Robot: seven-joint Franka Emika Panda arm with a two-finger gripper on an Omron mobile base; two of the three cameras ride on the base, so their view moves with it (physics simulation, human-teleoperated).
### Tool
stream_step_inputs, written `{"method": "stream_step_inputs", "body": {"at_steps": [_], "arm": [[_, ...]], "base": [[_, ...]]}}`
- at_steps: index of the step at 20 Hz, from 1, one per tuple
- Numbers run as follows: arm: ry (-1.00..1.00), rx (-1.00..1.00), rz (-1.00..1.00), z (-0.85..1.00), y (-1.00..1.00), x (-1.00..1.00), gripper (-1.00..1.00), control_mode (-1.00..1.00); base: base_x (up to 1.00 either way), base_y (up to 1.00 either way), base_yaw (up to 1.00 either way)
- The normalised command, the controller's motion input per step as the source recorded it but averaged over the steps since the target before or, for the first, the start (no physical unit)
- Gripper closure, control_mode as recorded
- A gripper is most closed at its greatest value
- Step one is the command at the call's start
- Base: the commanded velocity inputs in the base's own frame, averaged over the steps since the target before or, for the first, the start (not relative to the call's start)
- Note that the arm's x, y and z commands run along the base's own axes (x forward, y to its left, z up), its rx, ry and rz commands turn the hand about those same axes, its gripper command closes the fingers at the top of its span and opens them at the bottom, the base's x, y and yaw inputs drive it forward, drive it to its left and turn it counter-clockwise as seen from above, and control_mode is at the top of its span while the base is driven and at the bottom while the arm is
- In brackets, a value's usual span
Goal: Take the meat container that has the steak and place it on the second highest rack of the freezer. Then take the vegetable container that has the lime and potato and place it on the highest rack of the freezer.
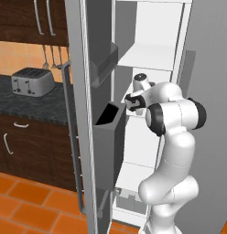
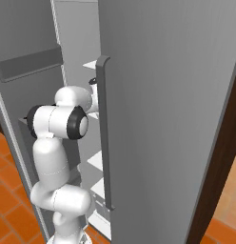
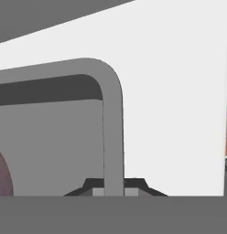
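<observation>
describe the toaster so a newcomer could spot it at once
Left of the open freezer, a dark speckled counter runs over brown cabinets. The toaster sits on it by the orange wall: a silver box with two top slots, the counter's one appliance.

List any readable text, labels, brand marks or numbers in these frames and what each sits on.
None: no text, label, brand mark or number is readable in any view.
Toaster: plain metal sides, no marking.
Freezer door and door bins: plain grey, no label.
White shelves: blank.
Grey container rim held in the end effector: unmarked.
</observation>
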Motion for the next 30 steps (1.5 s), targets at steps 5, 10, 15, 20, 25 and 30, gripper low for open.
{"method": "stream_step_inputs", "body": {"at_steps": [5, 10, 15, 20, 25, 30], "arm": [[0.0, 0.0, 0.0, 0.0, 0.0, 0.0, 1.0, -1.0], [0.0, 0.0, 0.0, 0.0, 0.0, 0.0, -1.0, -1.0], [0.0, 0.0, 0.0, 0.0, 0.0, 0.0, -1.0, -1.0], [0.01, 0.0, 0.0, 0.01, 0.0, -0.15, -1.0, -1.0], [0.05, 0.0, 0.03, 0.06, 0.29, -0.96, -1.0, -1.0], [0.1, 0.0, 0.06, 0.24, 0.6, -1.0, -1.0, -1.0]], "base": [[0.0, 0.0, 0.0], [0.0, 0.0, 0.0], [0.0, 0.0, 0.0], [0.0, 0.0, 0.0], [0.0, 0.0, 0.0], [0.0, 0.0, 0.0]]}}
